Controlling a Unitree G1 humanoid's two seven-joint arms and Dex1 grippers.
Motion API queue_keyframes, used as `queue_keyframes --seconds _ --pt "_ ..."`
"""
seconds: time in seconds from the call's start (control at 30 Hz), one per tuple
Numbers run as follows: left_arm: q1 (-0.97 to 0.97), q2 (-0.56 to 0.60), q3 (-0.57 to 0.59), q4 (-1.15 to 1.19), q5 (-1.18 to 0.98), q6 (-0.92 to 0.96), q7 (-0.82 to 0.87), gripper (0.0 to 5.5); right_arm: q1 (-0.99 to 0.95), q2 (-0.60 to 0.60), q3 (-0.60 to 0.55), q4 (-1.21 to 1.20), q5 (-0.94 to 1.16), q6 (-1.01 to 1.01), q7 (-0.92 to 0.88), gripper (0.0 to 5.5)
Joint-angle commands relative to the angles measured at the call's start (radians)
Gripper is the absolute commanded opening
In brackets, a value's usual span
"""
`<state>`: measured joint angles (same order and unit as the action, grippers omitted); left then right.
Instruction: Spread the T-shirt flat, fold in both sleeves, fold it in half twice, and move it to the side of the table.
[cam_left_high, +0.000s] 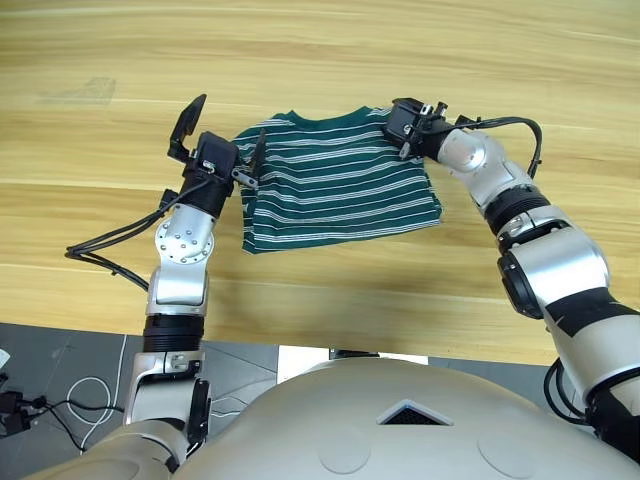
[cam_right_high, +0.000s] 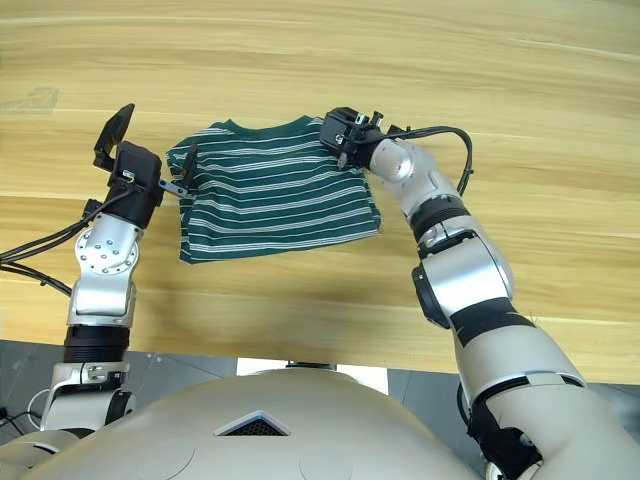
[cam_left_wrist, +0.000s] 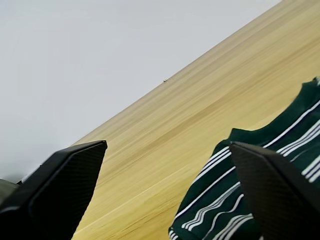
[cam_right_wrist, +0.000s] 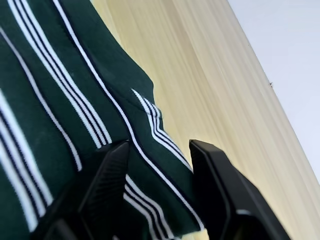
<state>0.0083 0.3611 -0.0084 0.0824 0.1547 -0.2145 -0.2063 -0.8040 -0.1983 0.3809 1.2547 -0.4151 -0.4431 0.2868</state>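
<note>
A dark green T-shirt (cam_left_high: 335, 185) with white stripes lies on the wooden table (cam_left_high: 300, 60) as a rough rectangle, collar at the far side. My left gripper (cam_left_high: 225, 140) stands wide open at the shirt's left edge; one finger (cam_left_wrist: 275, 185) is over the fabric (cam_left_wrist: 210, 200), the other (cam_left_wrist: 65, 185) is raised over bare wood. My right gripper (cam_left_high: 405, 125) sits at the shirt's far right corner. In the right wrist view its fingers (cam_right_wrist: 220, 190) are apart, with the striped edge (cam_right_wrist: 50, 90) lying between them.
Bare wood surrounds the shirt on all sides, with wide room at the far side and to the left. The table's near edge (cam_left_high: 300, 345) runs just in front of my body. Cables (cam_left_high: 60, 400) lie on the grey floor at the lower left.
</note>
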Motion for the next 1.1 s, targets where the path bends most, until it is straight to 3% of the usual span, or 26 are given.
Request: queue_keyframes --seconds 0.03,0.23,0.3,0.43,0.5,0.63,0.7,0.83,1.1 --pt "0.008 -0.001 -0.014 -0.005 0.007 -0.003 -0.007 4.53 0.026 -0.018 -0.010 0.007 -0.001 0.004 0.007 2.23" --pt "0.009 0.006 -0.023 -0.020 0.017 -0.002 -0.010 4.53 0.073 -0.043 0.032 0.017 -0.046 0.021 0.078 2.23" --pt "0.015 0.016 -0.012 -0.051 0.020 0.002 -0.009 4.53 0.095 -0.111 0.097 0.006 -0.109 0.010 0.122 2.23" --pt "0.055 0.048 0.049 -0.190 -0.009 0.034 -0.019 4.53 0.113 -0.354 0.236 -0.082 -0.299 0.048 -0.002 2.23" --pt "0.076 0.057 0.063 -0.258 -0.007 0.051 -0.024 4.53 0.219 -0.449 0.227 -0.252 -0.249 -0.007 0.149 2.23" --pt "0.105 0.041 0.009 -0.389 0.020 0.100 -0.047 4.53 0.548 -0.583 0.206 -0.919 0.234 0.091 0.560 2.23" --pt "0.096 0.025 -0.024 -0.415 0.012 0.110 -0.060 4.53 0.617 -0.609 0.217 -1.140 0.355 0.172 0.612 2.23" --pt "0.079 0.004 -0.067 -0.416 0.012 0.123 -0.065 4.53 0.674 -0.592 0.253 -1.391 0.404 0.282 0.666 2.23" --pt "0.078 -0.016 -0.115 -0.411 0.011 0.132 -0.079 4.53 0.708 -0.530 0.246 -1.495 0.375 0.392 0.708 2.23"
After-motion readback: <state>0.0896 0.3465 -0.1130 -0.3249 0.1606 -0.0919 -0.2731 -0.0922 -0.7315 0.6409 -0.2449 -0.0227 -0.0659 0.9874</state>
